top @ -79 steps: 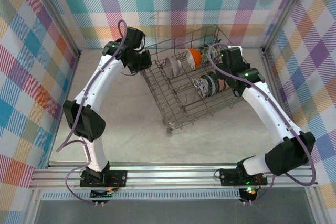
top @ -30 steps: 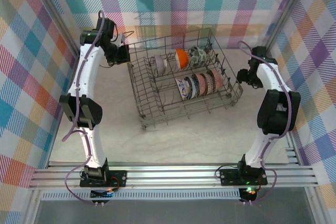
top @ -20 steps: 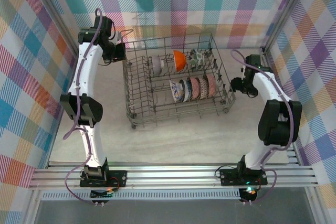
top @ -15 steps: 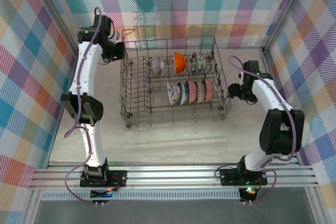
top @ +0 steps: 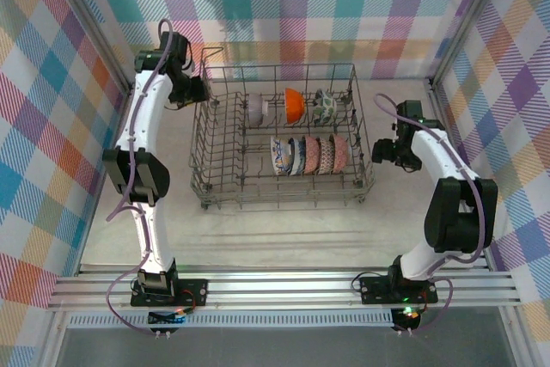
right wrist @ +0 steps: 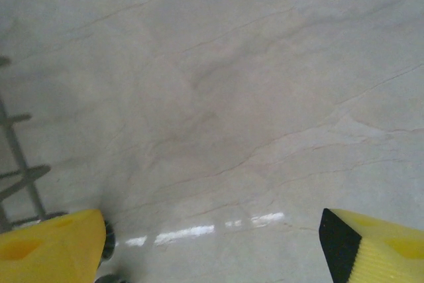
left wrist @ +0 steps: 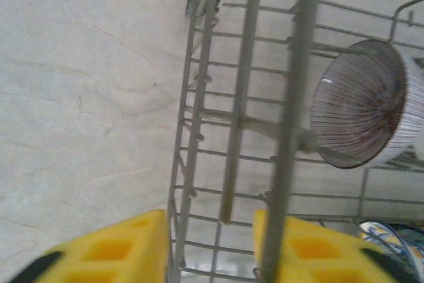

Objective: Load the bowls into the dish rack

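A: Dish rack [top: 282,197], whereabouts?
B: Stands on the desk [top: 258,238] between both arms, toward the far wall.
A: And the bowls [top: 314,154]?
B: All inside the rack, set on edge among the tines. Back row, left to right: striped bowl [top: 260,109], orange bowl [top: 294,105], floral bowl [top: 325,104]. Front row: blue-patterned bowl [top: 278,154] at the left end, then four more packed side by side.
A: Left gripper [left wrist: 209,250]?
B: Up at the rack's far-left corner. Jaws apart, with wires of the side wall between them.
A: Right gripper [right wrist: 212,250]?
B: Just beside the rack's right wall, over bare desk. Jaws wide apart, holding nothing.
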Available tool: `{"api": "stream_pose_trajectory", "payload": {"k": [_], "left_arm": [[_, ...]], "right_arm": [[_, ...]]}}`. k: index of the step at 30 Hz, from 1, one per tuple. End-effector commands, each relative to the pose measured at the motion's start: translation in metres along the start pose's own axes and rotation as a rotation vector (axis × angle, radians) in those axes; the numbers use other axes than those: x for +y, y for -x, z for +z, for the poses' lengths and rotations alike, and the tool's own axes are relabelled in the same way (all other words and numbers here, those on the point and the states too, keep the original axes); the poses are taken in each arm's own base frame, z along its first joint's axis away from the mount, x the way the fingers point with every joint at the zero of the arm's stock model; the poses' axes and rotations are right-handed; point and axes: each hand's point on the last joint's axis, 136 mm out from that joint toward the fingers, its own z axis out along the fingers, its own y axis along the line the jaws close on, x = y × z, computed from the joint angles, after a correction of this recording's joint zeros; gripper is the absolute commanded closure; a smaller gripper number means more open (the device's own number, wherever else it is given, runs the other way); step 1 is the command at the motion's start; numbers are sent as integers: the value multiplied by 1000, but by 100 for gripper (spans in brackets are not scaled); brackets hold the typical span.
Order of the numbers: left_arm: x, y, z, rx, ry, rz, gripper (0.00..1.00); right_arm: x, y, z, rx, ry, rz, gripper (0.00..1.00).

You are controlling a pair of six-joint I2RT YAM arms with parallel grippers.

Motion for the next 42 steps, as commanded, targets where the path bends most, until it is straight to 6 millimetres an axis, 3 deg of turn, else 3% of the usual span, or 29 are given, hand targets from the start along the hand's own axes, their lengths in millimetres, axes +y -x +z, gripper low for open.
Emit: {"api": "stream_pose_trajectory", "payload": {"k": [1,5,9,11,15,18,20,26,32,35,40,42], "left_arm": [[1,26,-55,-191,-1,-30,46],[-2,39,-82,-286,-28,-28,26],[10,47,-111,-415,0,-49,7],[28,47,-123,-491,17,-92,0],[79,27,-128,-600,76,-194,0],[122,-3,-110,-611,159,-248,0],[142,-27,-87,-569,222,-246,0],[166,-88,-15,-554,266,-222,0],[155,-120,19,-646,227,-137,0],[139,-122,30,-688,210,-57,0],[128,-122,43,-759,195,-9,0],[124,-122,45,-782,174,6,0]], "right_arm": [[-15,25,-10,-61,-50,44,10],[-32,36,-13,-93,-91,104,0],[-40,53,-25,-184,-98,145,1],[-42,62,-32,-269,-94,161,1],[-49,67,-43,-452,-109,179,1],[-42,63,-39,-526,-56,164,1],[-34,57,-28,-539,-10,154,1],[-6,36,13,-557,42,71,1],[3,26,31,-618,26,24,1],[15,36,21,-730,74,-32,1],[51,41,25,-763,194,-150,1],[53,42,21,-801,176,-154,1]]}}
